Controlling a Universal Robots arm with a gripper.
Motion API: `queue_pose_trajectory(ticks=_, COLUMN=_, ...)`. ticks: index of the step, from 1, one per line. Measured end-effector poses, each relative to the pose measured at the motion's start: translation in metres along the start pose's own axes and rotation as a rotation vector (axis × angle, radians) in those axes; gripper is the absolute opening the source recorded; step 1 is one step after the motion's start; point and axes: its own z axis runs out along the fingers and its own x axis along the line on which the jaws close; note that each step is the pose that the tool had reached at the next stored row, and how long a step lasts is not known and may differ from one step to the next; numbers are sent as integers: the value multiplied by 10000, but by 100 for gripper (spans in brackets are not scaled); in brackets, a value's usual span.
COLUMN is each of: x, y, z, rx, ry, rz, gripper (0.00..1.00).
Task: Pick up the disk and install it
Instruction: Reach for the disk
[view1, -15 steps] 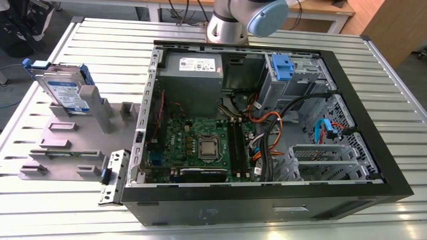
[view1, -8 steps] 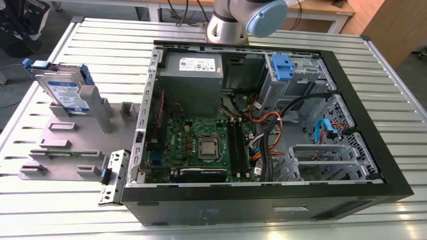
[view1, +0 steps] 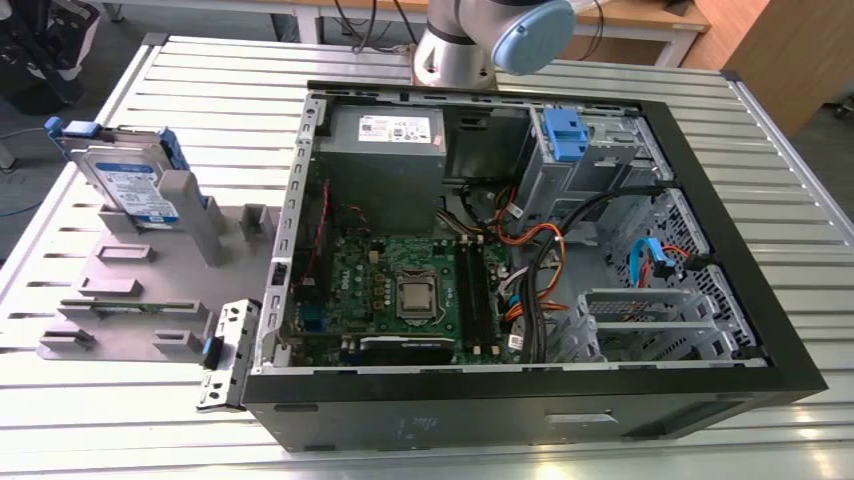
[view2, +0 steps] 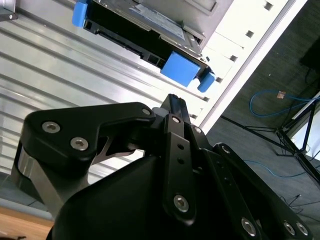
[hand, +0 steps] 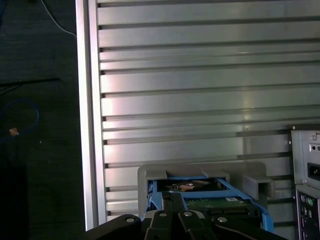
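Inspection finds the flat rectangular silver hard drive (view1: 131, 188) with a white-and-blue label and blue plastic rails standing on edge, blue end tab uppermost, in a slot of the grey plastic holder fixture (view1: 134, 300) at the upper part of the exterior view's left. The fixture rests on the slatted aluminium desk (view1: 200, 90), just beside the open black computer case (view1: 534, 410), which lies on its side across the centre of the frame. Inside the case are a green motherboard (view1: 400, 290) at lower centre, a grey power-supply box (view1: 387, 135) at the top and a blue-tabbed metal drive cage (view1: 567, 140) at upper right. The silver-and-blue robot arm (view1: 474, 40) rises at the top centre, behind the case. In both wrist views the black tool (view2: 173, 102) (hand: 172, 205) is in the foreground with the hard drive (view2: 130, 35) (hand: 205, 200) beyond it, seated in the grey fixture (hand: 200, 170) on the desk (hand: 200, 100). The tool is set narrow. The drive is not in the case.
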Motion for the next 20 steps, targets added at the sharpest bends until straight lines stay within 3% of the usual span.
queue_pose_trajectory(ticks=20, x=-89, y=-82, z=-1, rx=0, ry=5, rz=4, gripper=11)
